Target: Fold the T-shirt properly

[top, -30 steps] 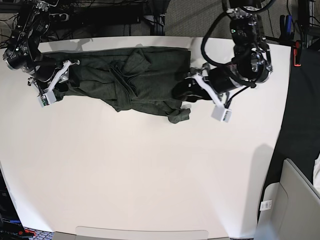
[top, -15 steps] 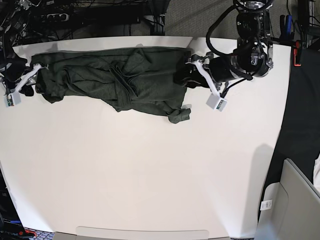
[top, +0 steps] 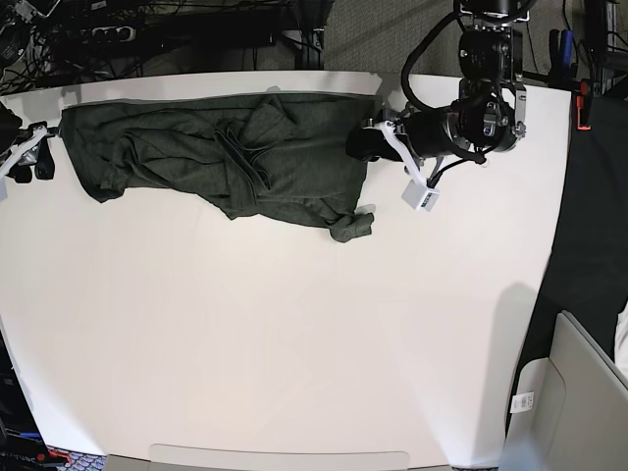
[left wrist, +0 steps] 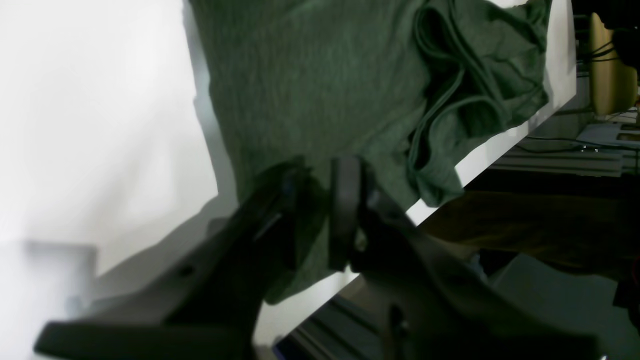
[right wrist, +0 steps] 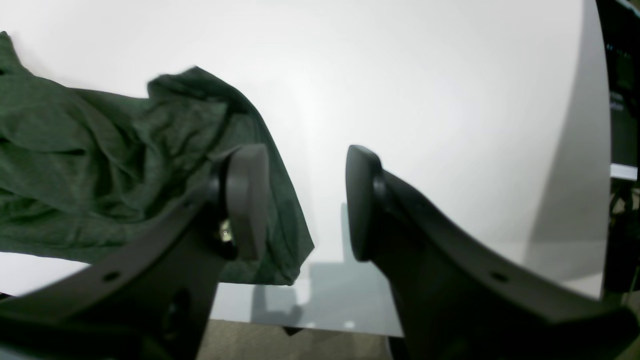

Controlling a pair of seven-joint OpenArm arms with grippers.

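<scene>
1. Since the earlier frames the right gripper (top: 34, 157) has drawn off from over the shirt (top: 226, 157) to the base view's left table (top: 294, 343) edge; the left gripper (top: 365, 142) has moved up from the shirt's lower right corner to its right edge and is closing there; the shirt's left end now lies flatter and wider
2. Writing: a small white tag (top: 523, 401) on the grey thing at the lower right carries marks too small to read; the white block (top: 416, 193) on the left arm shows dark print I cannot read; the shirt bears no print
3. Right gripper: in its wrist view the jaws stand well apart with bare table between them; the left finger (right wrist: 245, 200) sits over the shirt's corner (right wrist: 280, 240), and I cannot tell whether it touches; nothing is held
4. Shirt: stretched along the table's far edge in the base view, bunched in folds at the middle, a crumpled cuff (top: 350, 226) poking out at the lower right
5. Left gripper (left wrist: 320, 215): its wrist view shows the jaws drawn close over the shirt (left wrist: 310, 100) with nothing pinched between them yet, near the table's edge
</scene>
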